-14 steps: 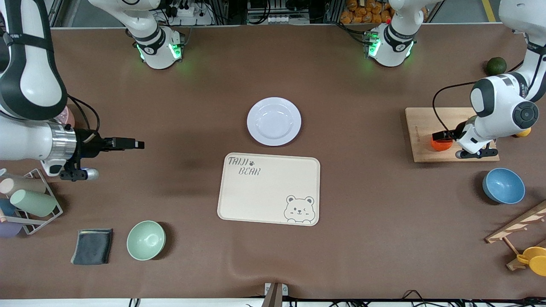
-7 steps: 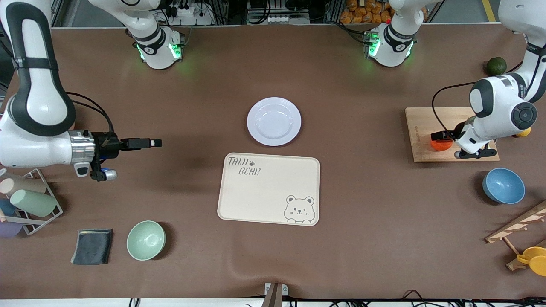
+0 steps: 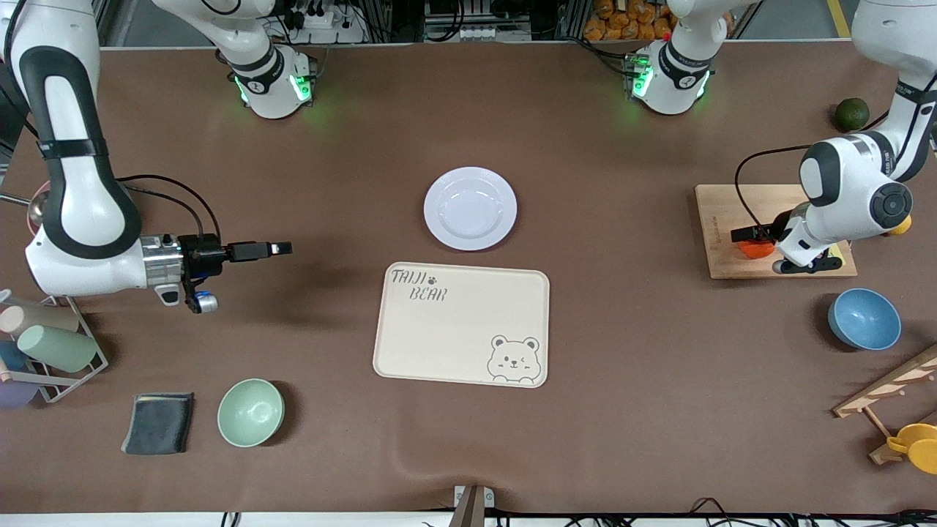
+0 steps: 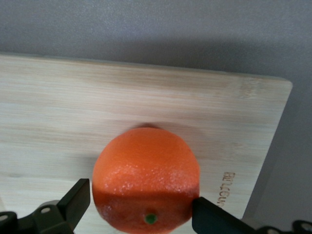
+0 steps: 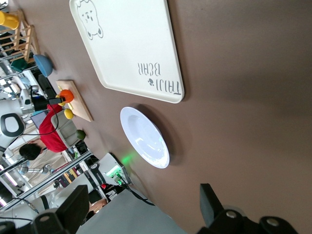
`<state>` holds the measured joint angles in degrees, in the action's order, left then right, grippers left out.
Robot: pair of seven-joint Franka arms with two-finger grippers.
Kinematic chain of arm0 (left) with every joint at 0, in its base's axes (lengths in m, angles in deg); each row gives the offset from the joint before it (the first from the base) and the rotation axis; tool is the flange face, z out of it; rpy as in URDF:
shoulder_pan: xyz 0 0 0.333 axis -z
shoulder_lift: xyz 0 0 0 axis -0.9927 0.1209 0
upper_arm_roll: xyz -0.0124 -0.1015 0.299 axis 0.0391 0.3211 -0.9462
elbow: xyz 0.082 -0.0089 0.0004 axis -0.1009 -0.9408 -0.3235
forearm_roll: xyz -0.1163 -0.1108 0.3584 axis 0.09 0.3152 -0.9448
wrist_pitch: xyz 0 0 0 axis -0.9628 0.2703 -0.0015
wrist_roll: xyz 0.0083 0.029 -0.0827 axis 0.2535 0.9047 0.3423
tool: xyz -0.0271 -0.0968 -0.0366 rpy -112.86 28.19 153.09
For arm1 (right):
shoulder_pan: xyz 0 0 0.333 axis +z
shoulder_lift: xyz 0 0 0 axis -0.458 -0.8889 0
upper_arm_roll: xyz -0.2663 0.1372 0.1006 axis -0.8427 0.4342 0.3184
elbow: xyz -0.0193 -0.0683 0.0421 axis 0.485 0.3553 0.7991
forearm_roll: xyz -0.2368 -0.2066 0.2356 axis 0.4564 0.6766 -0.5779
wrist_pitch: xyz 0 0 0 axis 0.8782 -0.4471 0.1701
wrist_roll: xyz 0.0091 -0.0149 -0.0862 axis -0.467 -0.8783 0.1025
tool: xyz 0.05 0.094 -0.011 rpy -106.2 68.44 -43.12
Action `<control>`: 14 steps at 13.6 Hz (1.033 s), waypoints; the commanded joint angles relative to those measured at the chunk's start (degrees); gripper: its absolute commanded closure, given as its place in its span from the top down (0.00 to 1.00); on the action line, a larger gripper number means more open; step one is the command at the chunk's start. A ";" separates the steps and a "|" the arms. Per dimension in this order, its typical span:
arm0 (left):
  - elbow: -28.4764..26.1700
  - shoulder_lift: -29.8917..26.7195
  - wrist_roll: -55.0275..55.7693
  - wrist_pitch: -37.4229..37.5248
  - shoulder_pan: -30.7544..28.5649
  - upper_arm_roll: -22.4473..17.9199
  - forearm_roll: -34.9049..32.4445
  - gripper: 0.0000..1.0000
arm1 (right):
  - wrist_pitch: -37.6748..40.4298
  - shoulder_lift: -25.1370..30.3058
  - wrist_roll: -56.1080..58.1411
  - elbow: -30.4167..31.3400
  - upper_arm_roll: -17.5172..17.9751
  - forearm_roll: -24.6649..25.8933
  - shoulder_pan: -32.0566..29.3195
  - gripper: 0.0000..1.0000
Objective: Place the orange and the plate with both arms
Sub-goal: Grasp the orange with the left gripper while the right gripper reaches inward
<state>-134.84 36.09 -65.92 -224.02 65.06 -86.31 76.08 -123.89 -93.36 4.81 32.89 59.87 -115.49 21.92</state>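
Observation:
The orange [image 3: 755, 249] [image 4: 146, 180] sits on a wooden cutting board [image 3: 725, 212] [image 4: 73, 107] toward the left arm's end of the table. My left gripper [image 3: 752, 240] [image 4: 141, 202] is down around it, open, with one black finger on each side of the fruit. The pale plate [image 3: 470, 208] [image 5: 145, 137] lies at mid-table, just farther from the front camera than the bear tray [image 3: 461, 326] [image 5: 126, 44]. My right gripper [image 3: 282, 249] [image 5: 142, 200] hangs open and empty over bare table, pointing toward the plate from the right arm's end.
A green bowl [image 3: 250, 412], a dark cloth [image 3: 157, 423] and a cup rack [image 3: 44, 344] are at the right arm's end. A blue bowl [image 3: 864, 318], a wooden rack [image 3: 889, 395], a lemon [image 3: 899, 227] and a dark green fruit [image 3: 852, 113] surround the cutting board.
My right gripper has travelled from the table's end toward the middle. My left gripper has shifted slightly on the orange and stays open.

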 commanded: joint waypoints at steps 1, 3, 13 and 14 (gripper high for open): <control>0.68 1.15 -0.58 -0.44 -0.63 0.34 0.77 0.85 | -0.09 -0.84 3.93 1.78 0.40 -3.56 -0.81 1.00; 0.68 1.24 -0.58 -0.35 -0.63 0.43 0.86 0.66 | -0.09 -0.93 4.20 2.22 0.48 -4.27 -0.46 1.00; 0.86 0.54 -0.32 1.13 -0.37 0.43 2.88 0.00 | 0.62 -4.18 9.04 2.31 0.48 -6.29 -0.55 1.00; 1.21 0.28 -0.32 2.10 -0.28 0.87 3.58 0.00 | 0.53 -4.18 9.13 2.31 0.57 -6.29 -0.46 1.00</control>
<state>-134.23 36.26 -65.90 -223.56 64.94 -86.38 77.34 -123.76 -97.56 12.94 35.15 60.01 -120.28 21.95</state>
